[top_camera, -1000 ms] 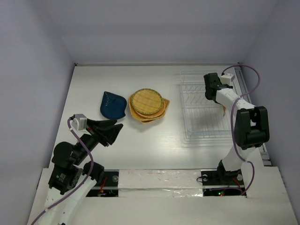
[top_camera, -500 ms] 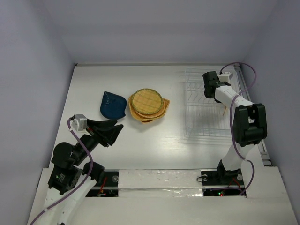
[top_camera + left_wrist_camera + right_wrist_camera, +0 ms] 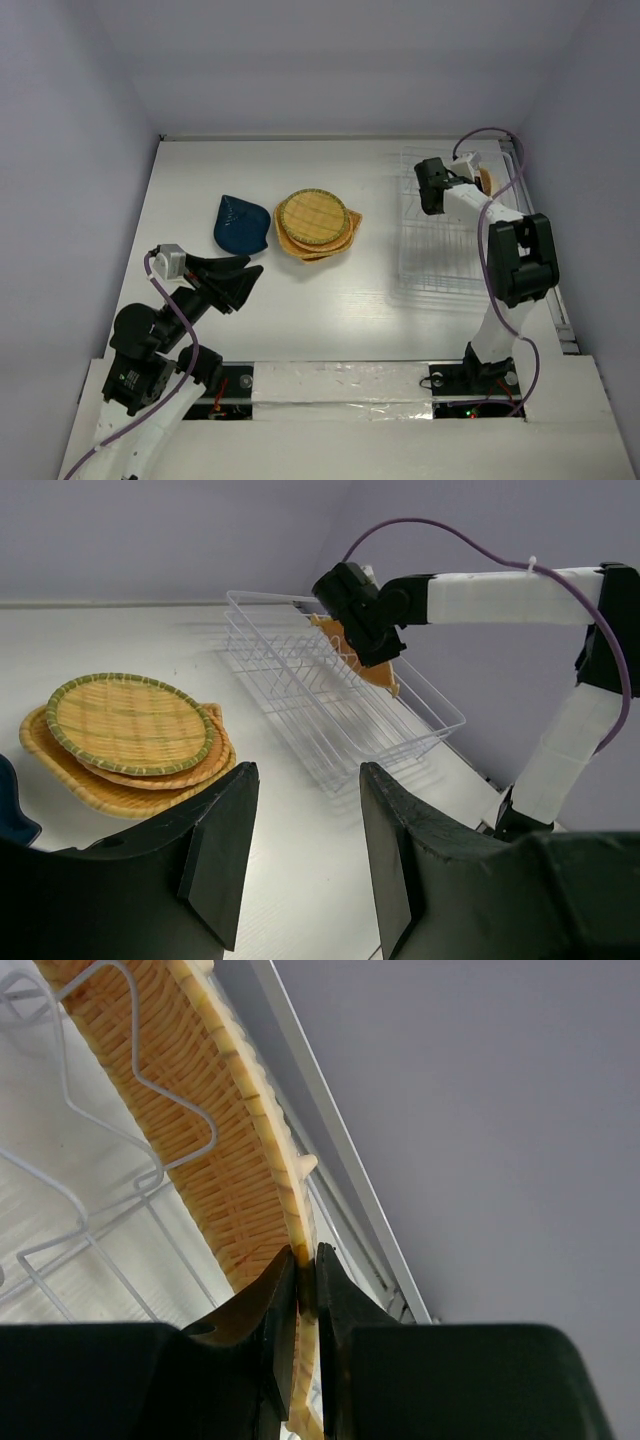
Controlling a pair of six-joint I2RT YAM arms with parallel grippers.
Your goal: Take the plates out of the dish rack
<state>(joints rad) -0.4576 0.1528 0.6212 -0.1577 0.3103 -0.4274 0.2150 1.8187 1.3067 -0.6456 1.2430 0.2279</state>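
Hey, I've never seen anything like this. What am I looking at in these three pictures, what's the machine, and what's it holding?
This is a robot with a left arm and a right arm, bolted to the near edge of a white table. The wide picture looks down from above. The other two come from small cameras on each wrist. On the table lie a stack of woven orange plates, a dark blue plate beside it, and a clear dish rack with wire dividers. The right arm's fingers are pinched on the rim of one more woven plate, standing on edge at the rack's far end. The left arm's fingers are open and hold nothing.
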